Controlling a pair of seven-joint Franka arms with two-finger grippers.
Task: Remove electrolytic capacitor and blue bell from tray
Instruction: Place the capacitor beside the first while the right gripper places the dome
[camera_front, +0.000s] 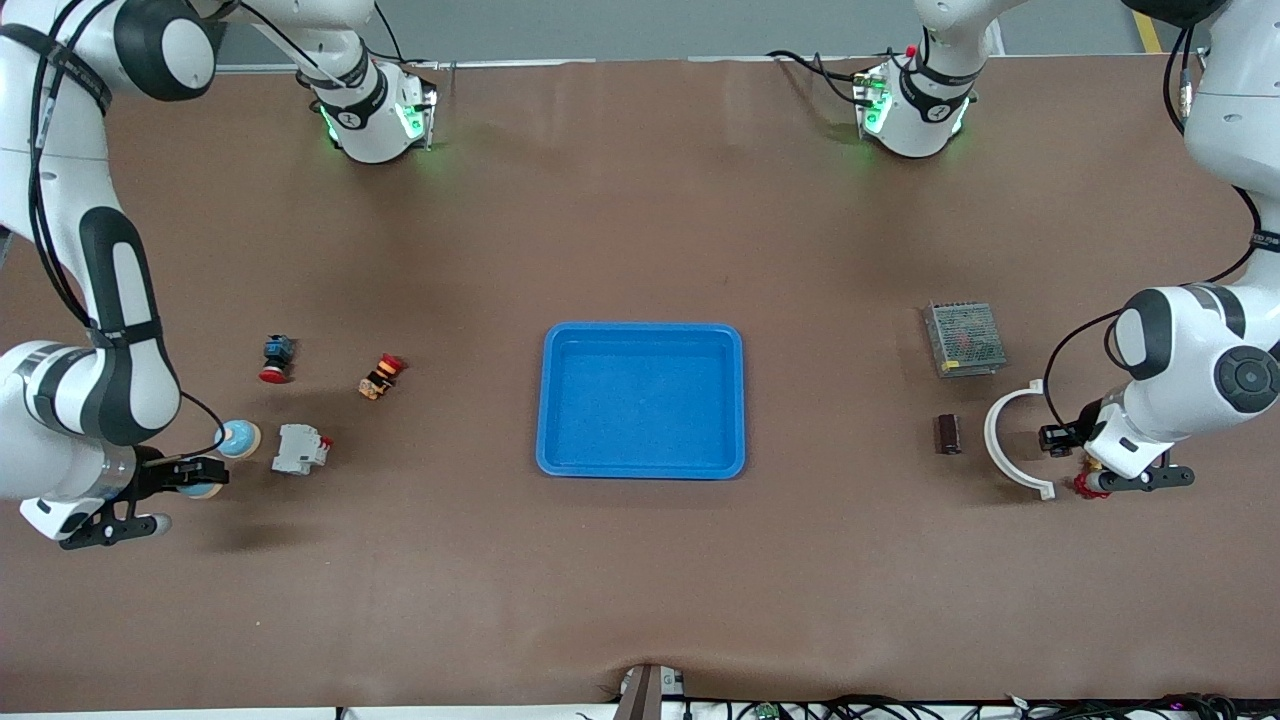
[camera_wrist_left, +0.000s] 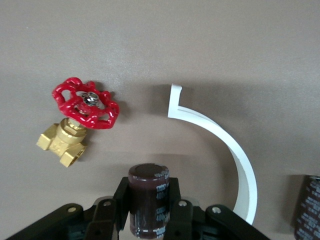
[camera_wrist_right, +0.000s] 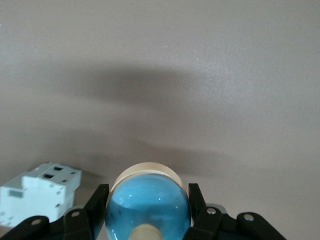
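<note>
The left claw (camera_wrist_left: 148, 212) pinches a dark capacitor (camera_wrist_left: 148, 200) above the tabletop (camera_front: 640, 200), near a red-wheeled valve (camera_wrist_left: 80, 117) and white curved strip (camera_wrist_left: 225, 150). The right claw (camera_wrist_right: 147, 210) pinches the blue bell (camera_wrist_right: 147, 207) beside a white breaker (camera_wrist_right: 37, 192).

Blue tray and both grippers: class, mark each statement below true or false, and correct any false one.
1. The blue tray holds a capacitor. False: nothing lies in it.
2. The left gripper is shut on a capacitor. True.
3. The right gripper is open. False: it is shut on the blue bell.
4. A red-handled brass valve lies on the table beside the white curved strip. True.
</note>
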